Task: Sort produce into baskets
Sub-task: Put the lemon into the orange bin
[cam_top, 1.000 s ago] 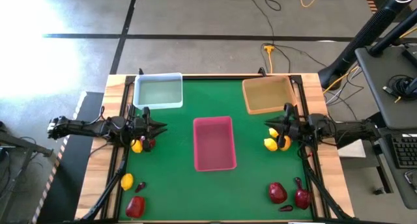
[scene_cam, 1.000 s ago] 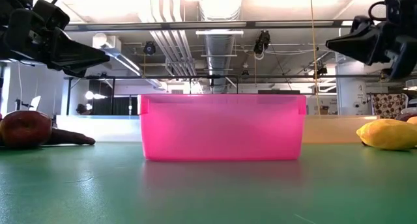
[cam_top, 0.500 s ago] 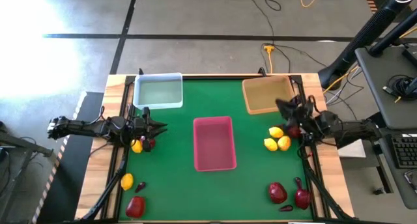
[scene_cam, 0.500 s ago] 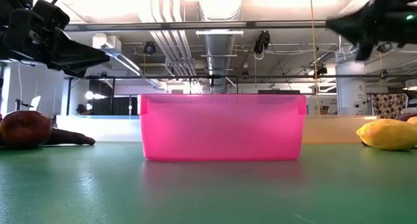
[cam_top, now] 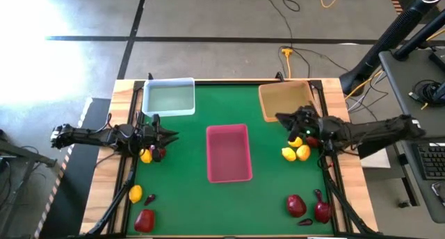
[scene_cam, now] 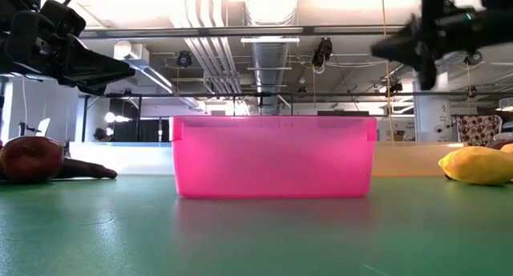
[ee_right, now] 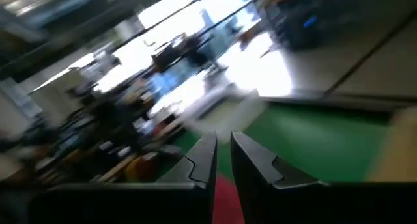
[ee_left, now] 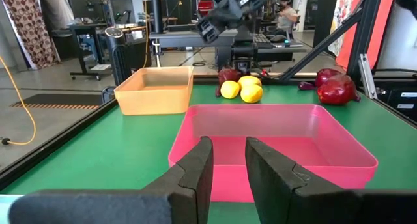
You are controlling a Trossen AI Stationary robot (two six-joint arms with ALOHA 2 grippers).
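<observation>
Yellow lemons (cam_top: 296,149), 3 together, lie just beneath the right gripper (cam_top: 285,119), its fingers nearly together and empty; it has swung from them toward the tan-orange tray (cam_top: 285,100).

There are no words, numbers, labels or signs to read in any of these pictures.
</observation>
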